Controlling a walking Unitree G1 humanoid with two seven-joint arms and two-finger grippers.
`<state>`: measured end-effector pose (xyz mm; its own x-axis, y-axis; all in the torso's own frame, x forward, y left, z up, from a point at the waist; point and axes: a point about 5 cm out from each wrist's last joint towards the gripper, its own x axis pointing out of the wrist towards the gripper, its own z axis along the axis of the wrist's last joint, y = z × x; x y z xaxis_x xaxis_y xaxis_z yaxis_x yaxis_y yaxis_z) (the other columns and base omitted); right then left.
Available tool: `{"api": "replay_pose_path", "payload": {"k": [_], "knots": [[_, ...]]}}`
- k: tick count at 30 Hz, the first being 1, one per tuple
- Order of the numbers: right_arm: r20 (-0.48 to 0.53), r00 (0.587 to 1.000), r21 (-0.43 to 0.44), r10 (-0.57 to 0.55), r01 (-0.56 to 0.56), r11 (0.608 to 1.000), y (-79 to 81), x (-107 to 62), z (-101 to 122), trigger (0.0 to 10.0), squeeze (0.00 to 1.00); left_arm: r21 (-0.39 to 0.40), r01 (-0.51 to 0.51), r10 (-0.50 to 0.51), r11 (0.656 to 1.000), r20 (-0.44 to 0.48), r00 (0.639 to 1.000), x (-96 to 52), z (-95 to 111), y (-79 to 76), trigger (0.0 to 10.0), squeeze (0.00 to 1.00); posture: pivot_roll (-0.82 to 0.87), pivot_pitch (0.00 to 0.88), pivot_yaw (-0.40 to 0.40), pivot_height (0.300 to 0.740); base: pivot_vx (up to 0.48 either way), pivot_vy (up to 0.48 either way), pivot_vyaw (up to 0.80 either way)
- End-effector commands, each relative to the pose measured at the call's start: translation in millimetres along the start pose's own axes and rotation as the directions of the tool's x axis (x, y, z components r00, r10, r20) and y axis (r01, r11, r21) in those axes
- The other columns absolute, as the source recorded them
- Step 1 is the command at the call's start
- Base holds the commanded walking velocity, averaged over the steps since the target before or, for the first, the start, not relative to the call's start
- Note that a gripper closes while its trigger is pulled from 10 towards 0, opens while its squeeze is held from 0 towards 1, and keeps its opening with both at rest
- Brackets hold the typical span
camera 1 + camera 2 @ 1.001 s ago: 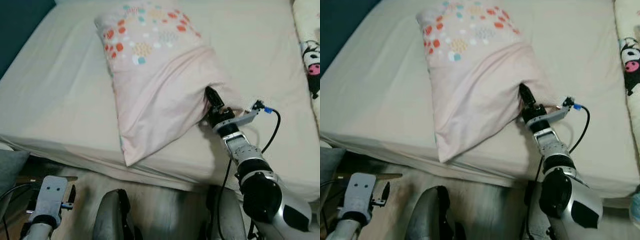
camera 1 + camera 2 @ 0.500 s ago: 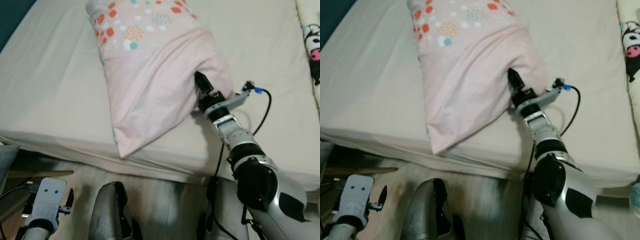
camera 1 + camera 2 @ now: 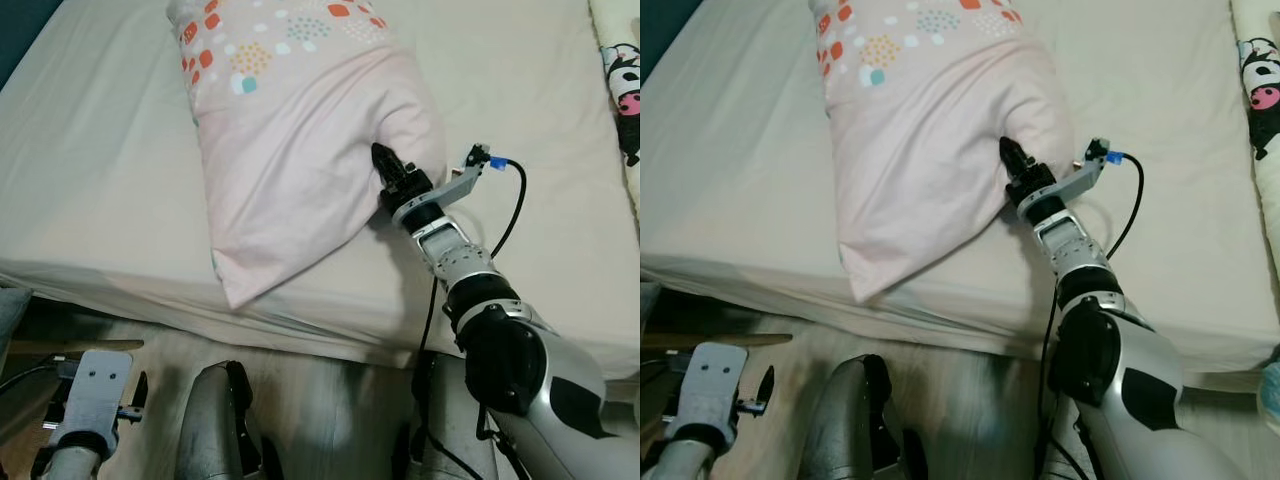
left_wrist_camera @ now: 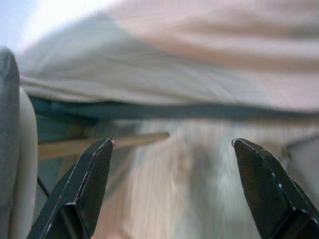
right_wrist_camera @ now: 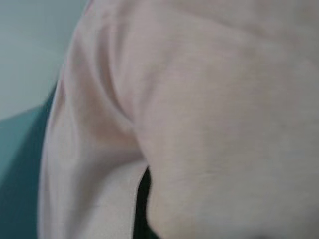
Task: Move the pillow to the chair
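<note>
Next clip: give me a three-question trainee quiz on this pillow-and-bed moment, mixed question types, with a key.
1. True or false: the right gripper is pressed into the pink pillow.
2. The left gripper is: A) open, low beside the bed; B) shut on the pillow; C) resting on the mattress.
3. Fill in: the pillow's near corner hangs over the bed's ____ edge.

Key: 1 true; 2 A; 3 front.

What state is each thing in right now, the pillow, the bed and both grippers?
pillow: on the bed, near corner overhanging the edge, pinched at its side.
bed: sheet smooth.
right gripper: shut on pillow.
left gripper: open, idle, low beside the bed.
</note>
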<state>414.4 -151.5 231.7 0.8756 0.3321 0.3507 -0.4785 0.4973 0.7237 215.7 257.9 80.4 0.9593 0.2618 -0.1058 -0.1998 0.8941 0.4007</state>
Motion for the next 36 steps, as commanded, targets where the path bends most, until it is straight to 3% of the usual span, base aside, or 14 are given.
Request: {"api": "replay_pose_path", "payload": {"k": [1,4,9,16,18,23,29,33,35,36], "knots": [[-0.021,1.0,-0.04,0.0,-0.001,0.999,6.6,6.0,-1,0.0,0.0,0.015,-0.032,0.033,0.999,-0.063,0.997,-2.8,-13,4.7,10.0,0.0,0.14,0.355,0.075,0.39,0.0,0.0,0.0],[-0.013,1.0,-0.064,0.009,-0.01,0.998,8.8,7.5,4,0.0,0.0,0.013,-0.05,0.05,0.999,-0.055,0.997,1.1,-10,6.5,10.0,0.0,0.14,0.348,0.073,0.39,0.0,0.0,0.0],[0.029,0.98,-0.129,0.195,-0.189,0.973,34.9,17.8,34,0.0,0.0,-0.073,-0.194,0.194,0.978,-0.006,0.981,37.8,13,19.0,10.0,0.0,0.08,0.232,0.031,0.41,0.0,0.0,0.0],[0.079,0.944,-0.164,0.322,-0.306,0.938,57.5,23.1,56,0.0,0.0,-0.112,-0.225,0.226,0.968,0.002,0.974,58.7,28,17.4,10.0,0.0,0.04,0.15,0.022,0.43,-0.215,0.0,0.0],[0.107,0.917,-0.229,0.385,-0.354,0.907,75.1,26.1,70,0.0,0.0,-0.142,-0.214,0.22,0.966,0.027,0.975,72.5,37,9.7,10.0,0.0,0.0,0.099,0.029,0.445,-0.379,0.0,0.0],[0.14,0.873,-0.319,0.467,-0.407,0.856,97.7,24.4,91,0.0,0.0,-0.178,-0.189,0.202,0.966,0.06,0.977,85.4,50,-5.1,10.0,0.0,-0.02,0.055,0.021,0.47,-0.055,0.0,0.0],[0.146,0.849,-0.387,0.509,-0.424,0.819,113.3,18.6,100,0.0,0.0,-0.219,-0.156,0.173,0.963,0.06,0.983,90.5,54,-20.0,10.0,0.0,-0.05,0.02,0.02,0.495,0.0,0.0,0.0],[0.142,0.848,-0.393,0.51,-0.425,0.815,115.3,17.2,98,0.0,0.0,-0.227,-0.143,0.159,0.963,0.052,0.986,91.0,52,-26.3,10.0,0.0,-0.06,0.007,0.02,0.505,0.0,0.0,0.0],[0.125,0.858,-0.398,0.498,-0.416,0.817,115.7,13.6,89,0.0,0.0,-0.249,-0.116,0.13,0.962,0.039,0.991,89.6,48,-40.9,10.0,0.0,-0.06,0.003,0.021,0.52,0.0,0.0,0.0],[0.125,0.858,-0.398,0.498,-0.416,0.817,115.7,13.6,89,0.0,0.0,-0.249,-0.116,0.13,0.962,0.039,0.991,89.6,48,-40.9,10.0,0.0,-0.06,0.003,0.021,0.52,0.0,0.0,0.0]]}}
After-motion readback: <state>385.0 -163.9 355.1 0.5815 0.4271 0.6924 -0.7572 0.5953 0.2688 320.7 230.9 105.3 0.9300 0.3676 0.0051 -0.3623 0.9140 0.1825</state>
